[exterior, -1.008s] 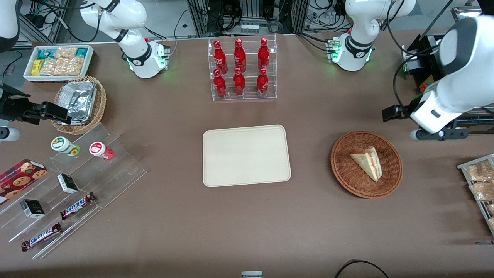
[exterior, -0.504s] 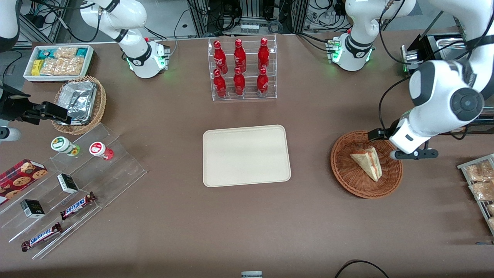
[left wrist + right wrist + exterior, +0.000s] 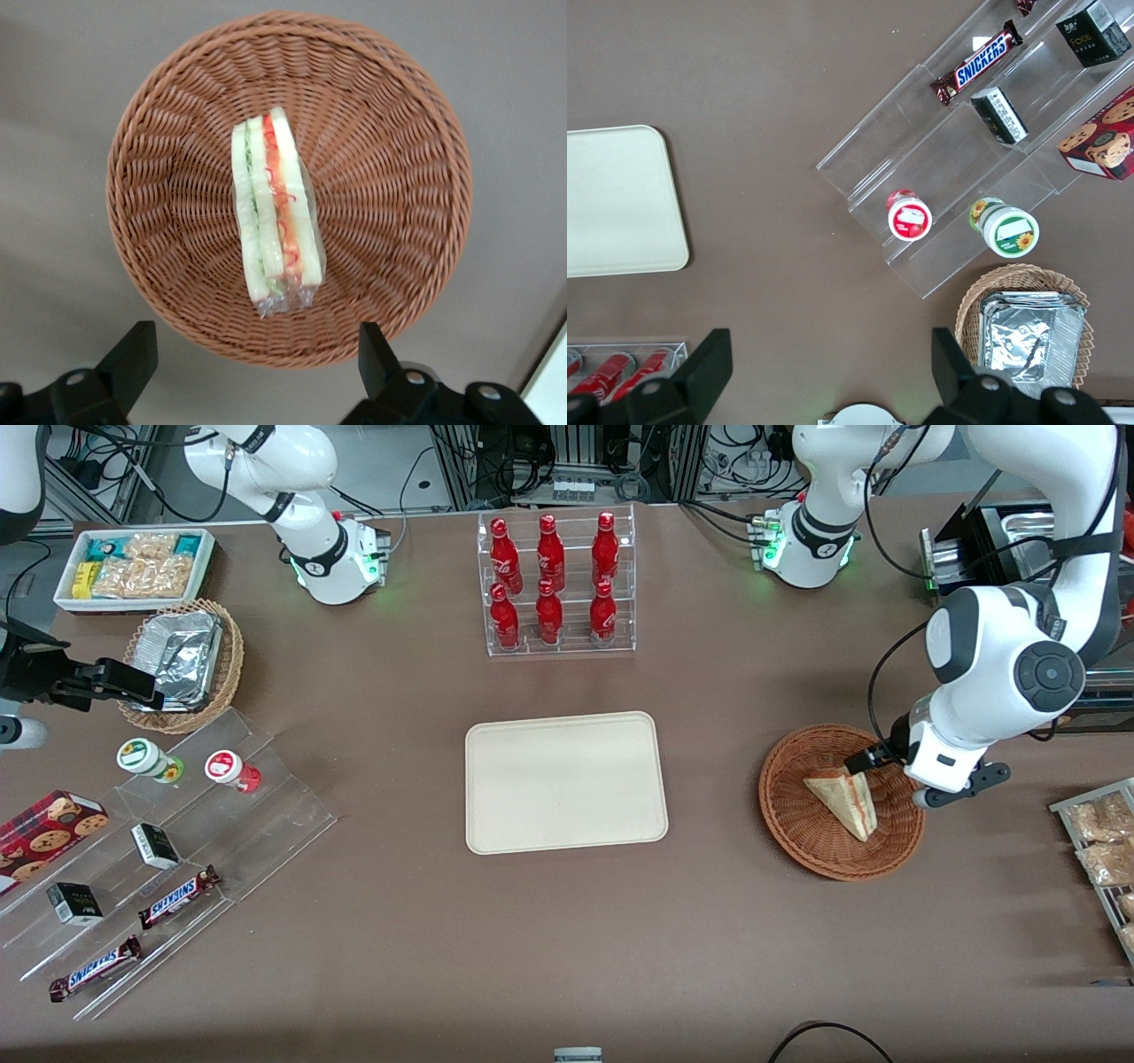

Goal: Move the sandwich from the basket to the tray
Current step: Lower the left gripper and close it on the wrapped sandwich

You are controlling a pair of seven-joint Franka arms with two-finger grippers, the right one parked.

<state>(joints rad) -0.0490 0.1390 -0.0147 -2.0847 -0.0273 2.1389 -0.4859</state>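
I am hovering my gripper (image 3: pixel 257 376) over the basket (image 3: pixel 802 837), above the part of its rim farther from the front camera, and my fingers (image 3: pixel 131 359) are standing wide apart with nothing between them. In the wrist view the two dark fingers are flanking the basket's (image 3: pixel 390 159) rim, and the sandwich (image 3: pixel 275 212) is lying between them but well clear of both. The sandwich (image 3: pixel 843 797) is resting inside the basket, a pale wedge wrapped in clear film, with its red and green filling showing along the cut edge. From the front camera it is sitting a little toward the 3 o'clock side of the basket's middle, its point aiming at about 5 o'clock, and my wrist is covering the rim at about 2 o'clock. The tray (image 3: pixel 565 781) is lying flat and bare near the middle of the table (image 3: pixel 567 921), at the basket's 9 o'clock and well apart from it. At the tray's 12 o'clock, farther from the front camera, a clear rack of red bottles (image 3: pixel 554 584) is standing. Toward the parked arm's end of the table, a tan basket with a foil container (image 3: pixel 182 660) and a stepped clear stand with snack bars (image 3: pixel 177 897) are sitting.
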